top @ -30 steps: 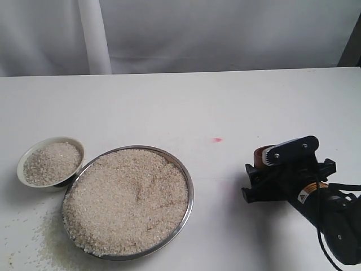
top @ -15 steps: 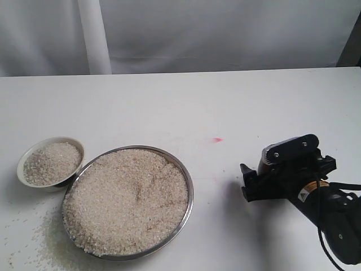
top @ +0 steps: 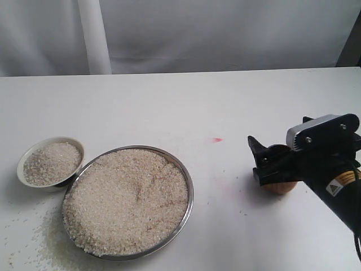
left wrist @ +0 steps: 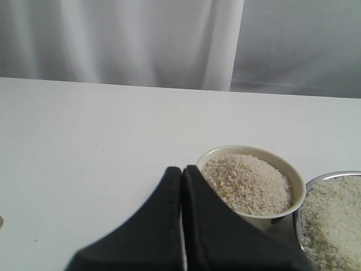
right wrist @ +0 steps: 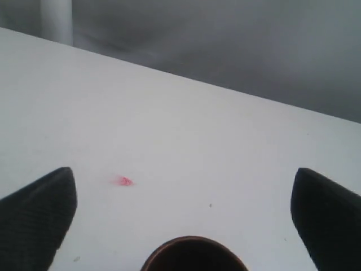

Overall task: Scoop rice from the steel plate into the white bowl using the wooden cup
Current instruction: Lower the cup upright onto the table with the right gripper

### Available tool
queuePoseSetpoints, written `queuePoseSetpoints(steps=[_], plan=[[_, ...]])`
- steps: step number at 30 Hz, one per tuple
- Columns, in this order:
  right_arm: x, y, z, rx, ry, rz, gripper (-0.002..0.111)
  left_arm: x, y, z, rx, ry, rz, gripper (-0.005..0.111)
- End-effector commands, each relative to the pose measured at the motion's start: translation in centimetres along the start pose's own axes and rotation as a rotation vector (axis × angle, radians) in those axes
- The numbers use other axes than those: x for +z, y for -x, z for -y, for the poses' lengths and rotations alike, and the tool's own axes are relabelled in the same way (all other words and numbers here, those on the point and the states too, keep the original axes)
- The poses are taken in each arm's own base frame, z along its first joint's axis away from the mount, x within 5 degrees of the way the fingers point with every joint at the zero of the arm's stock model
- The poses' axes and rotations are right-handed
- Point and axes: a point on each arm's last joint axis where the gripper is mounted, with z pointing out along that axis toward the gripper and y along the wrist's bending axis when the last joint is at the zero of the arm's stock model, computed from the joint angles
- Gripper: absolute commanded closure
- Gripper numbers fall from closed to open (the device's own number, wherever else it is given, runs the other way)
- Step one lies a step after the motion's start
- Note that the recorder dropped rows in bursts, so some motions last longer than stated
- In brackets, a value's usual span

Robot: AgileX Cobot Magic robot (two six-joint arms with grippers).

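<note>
The steel plate (top: 190,192) lies at the front left, heaped with rice (top: 127,197). Left of it the white bowl (top: 52,139) holds more rice (top: 51,162). The wooden cup (top: 280,185) stands upright on the table at the right. My right gripper (top: 259,161) hangs open just above and around the cup, fingers wide and not touching it. In the right wrist view the cup's dark rim (right wrist: 194,253) sits low between the spread fingers (right wrist: 42,212). My left gripper (left wrist: 181,169) is shut and empty, held well above the table, away from the white bowl (left wrist: 251,148) and the plate.
Loose grains (top: 34,248) are scattered on the white table in front of the bowl and plate. A small red mark (top: 217,139) lies on the table between plate and cup. A white curtain and a white post (top: 93,36) close off the back edge.
My right gripper has opened and let go of the wooden cup, then risen and drawn back to the right. The cup now stands free on the table.
</note>
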Motion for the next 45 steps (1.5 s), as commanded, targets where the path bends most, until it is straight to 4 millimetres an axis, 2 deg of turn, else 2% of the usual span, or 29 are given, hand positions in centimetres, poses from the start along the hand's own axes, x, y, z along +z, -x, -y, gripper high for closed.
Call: queuePoseSetpoints(steps=[1, 4, 6, 7, 8, 10, 11, 12, 39, 45], plan=[[-1.3, 0.6, 0.2, -0.006, 0.005, 0.035, 0.018, 0.0, 0.1, 0.0, -0.002, -0.008, 0.010, 0.107], [-2.0, 0.5, 0.3, -0.005, 0.000, 0.041, 0.034, 0.0, 0.1, 0.0, -0.002, -0.008, 0.010, 0.107], [-2.5, 0.7, 0.4, -0.009, 0.006, 0.055, 0.056, 0.0, 0.1, 0.0, -0.002, -0.008, 0.010, 0.107], [-2.7, 0.8, 0.3, -0.017, 0.019, 0.069, 0.063, 0.0, 0.1, 0.0, -0.002, -0.008, 0.010, 0.107], [-2.8, 1.0, 0.2, -0.024, 0.031, 0.081, 0.077, 0.0, 0.1, 0.0, -0.002, -0.008, 0.010, 0.107], [-3.3, 1.4, 0.1, -0.038, 0.053, 0.108, 0.097, 0.0, 0.1, 0.0, -0.002, -0.008, 0.010, 0.107], [-3.4, 1.6, 0.1, -0.039, 0.058, 0.119, 0.105, 0.0, 0.1, 0.0, -0.002, -0.008, 0.010, 0.107], [-3.5, 1.6, 0.1, -0.031, 0.058, 0.122, 0.108, 0.0, 0.1, 0.0, -0.002, -0.008, 0.010, 0.107], [-3.6, 1.8, 0.2, -0.023, 0.055, 0.127, 0.108, 0.0, 0.1, 0.0, -0.002, -0.008, 0.010, 0.107], [-5.7, 3.4, 0.8, -0.007, 0.063, 0.103, 0.108, 0.0, 0.1, 0.0, -0.002, -0.008, 0.010, 0.107]])
